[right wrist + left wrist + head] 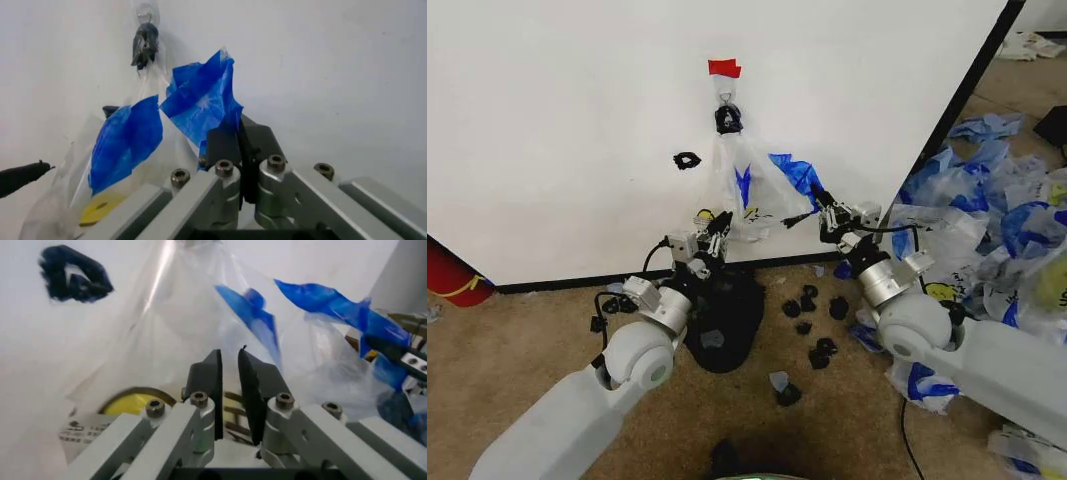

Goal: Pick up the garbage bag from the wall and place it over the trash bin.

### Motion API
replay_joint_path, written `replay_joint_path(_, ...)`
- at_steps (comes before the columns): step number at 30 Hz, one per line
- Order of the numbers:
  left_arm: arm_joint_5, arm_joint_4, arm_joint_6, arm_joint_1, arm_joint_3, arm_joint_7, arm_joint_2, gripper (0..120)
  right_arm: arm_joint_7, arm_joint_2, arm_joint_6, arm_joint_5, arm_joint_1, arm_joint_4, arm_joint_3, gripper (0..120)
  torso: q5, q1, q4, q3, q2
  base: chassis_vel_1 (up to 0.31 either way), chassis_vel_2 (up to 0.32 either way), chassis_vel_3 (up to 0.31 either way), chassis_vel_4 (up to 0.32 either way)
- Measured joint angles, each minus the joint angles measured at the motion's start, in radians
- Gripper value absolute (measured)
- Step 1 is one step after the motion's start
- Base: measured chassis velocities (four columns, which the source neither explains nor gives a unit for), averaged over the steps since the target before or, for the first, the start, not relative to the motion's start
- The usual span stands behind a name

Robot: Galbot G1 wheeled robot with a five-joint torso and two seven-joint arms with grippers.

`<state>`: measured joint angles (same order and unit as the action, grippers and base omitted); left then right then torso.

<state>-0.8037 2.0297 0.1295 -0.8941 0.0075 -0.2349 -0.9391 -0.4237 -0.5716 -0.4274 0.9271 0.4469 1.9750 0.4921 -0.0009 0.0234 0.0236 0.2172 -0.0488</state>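
Observation:
The garbage bag [749, 185] hangs from a metal hook [727, 96] on the white wall [577, 120], under a red tape strip [724, 68]. My right gripper [820, 207] is at the bag's right side, shut on its blue handle [200, 100], which is drawn out sideways. My left gripper [718, 232] sits at the bag's lower left corner by the yellow smiley [130, 402]. Its fingers [208, 382] stand a narrow gap apart, with the film just past the tips. The black trash bin [727, 322] stands on the carpet below the bag.
Small black scrap lumps [812, 305] lie on the carpet right of the bin. A mass of blue-and-white bags [997, 230] lies at the right past the wall's black edge. A red object [452, 275] sits at the far left. A black mark [687, 160] is on the wall.

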Motion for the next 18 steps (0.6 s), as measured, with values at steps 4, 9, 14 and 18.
replay_joint_path(4, -0.010, 0.001, -0.002, -0.010, -0.019, -0.020, -0.001, 12, -0.002, -0.007, -0.003, -0.007, 0.006, -0.003, -0.004, 0, -0.0002, 0.000, -0.0001, 0.000, 0.000, 0.000, 0.000, 0.000, 0.000)
replay_joint_path(9, -0.013, 0.016, -0.006, -0.015, -0.039, -0.034, 0.004, 12, -0.002, -0.012, -0.003, -0.012, 0.005, -0.008, -0.005, 0, -0.0002, 0.000, 0.0000, 0.000, 0.000, 0.000, 0.000, 0.000, 0.000)
replay_joint_path(14, -0.058, 0.082, -0.021, -0.014, -0.046, -0.045, 0.022, 12, -0.002, -0.018, -0.003, -0.019, 0.004, -0.012, -0.005, 0, 0.0000, 0.000, 0.0000, 0.000, 0.000, 0.000, 0.000, 0.000, 0.000)
replay_joint_path(18, -0.126, 0.155, -0.030, -0.005, -0.035, -0.044, 0.038, 14, -0.004, -0.023, 0.002, -0.021, -0.001, -0.010, 0.001, 0, 0.0000, 0.000, 0.0000, 0.000, 0.000, 0.000, 0.000, 0.000, 0.000)
